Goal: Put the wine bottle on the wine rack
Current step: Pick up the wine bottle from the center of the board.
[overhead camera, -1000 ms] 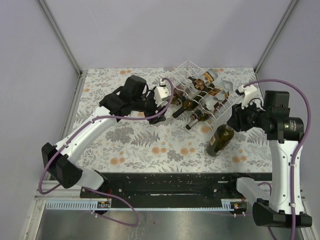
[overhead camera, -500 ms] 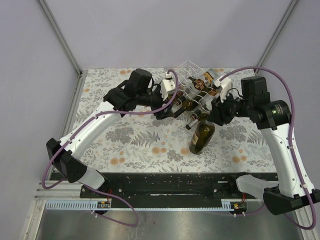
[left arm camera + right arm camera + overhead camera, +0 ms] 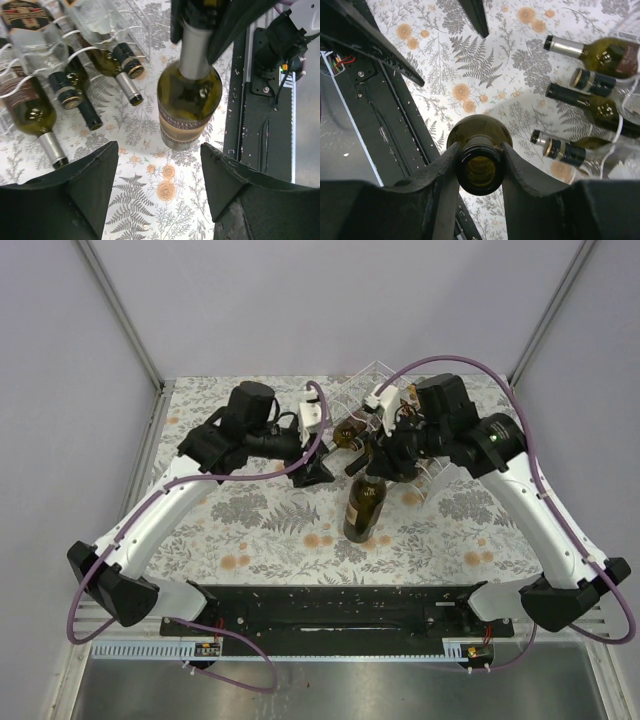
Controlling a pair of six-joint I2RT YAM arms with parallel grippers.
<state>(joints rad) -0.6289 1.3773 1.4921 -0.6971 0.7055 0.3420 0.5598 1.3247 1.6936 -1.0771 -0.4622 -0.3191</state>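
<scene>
The wine bottle [image 3: 363, 508] is dark green glass with a brown label, upright over the floral tabletop in front of the wine rack [image 3: 362, 380]. My right gripper [image 3: 374, 466] is shut on its neck from above. In the right wrist view the fingers [image 3: 445, 170] clamp just under the open mouth of the bottle [image 3: 480, 167]. My left gripper [image 3: 316, 470] is open and empty, just left of the bottle. In the left wrist view the bottle [image 3: 190, 100] stands beyond the gripper [image 3: 159, 148]. My right arm hides most of the rack.
Several bottles [image 3: 75, 100] lie in the wire cradles of the rack [image 3: 20, 75], necks toward me; they also show in the right wrist view [image 3: 590, 82]. A black base rail [image 3: 340, 605] runs along the near edge. Grey walls close in the table.
My right arm has swung left with the bottle, from the rack's right side to the middle in front of it. The left gripper has drawn back slightly left and opened a little.
</scene>
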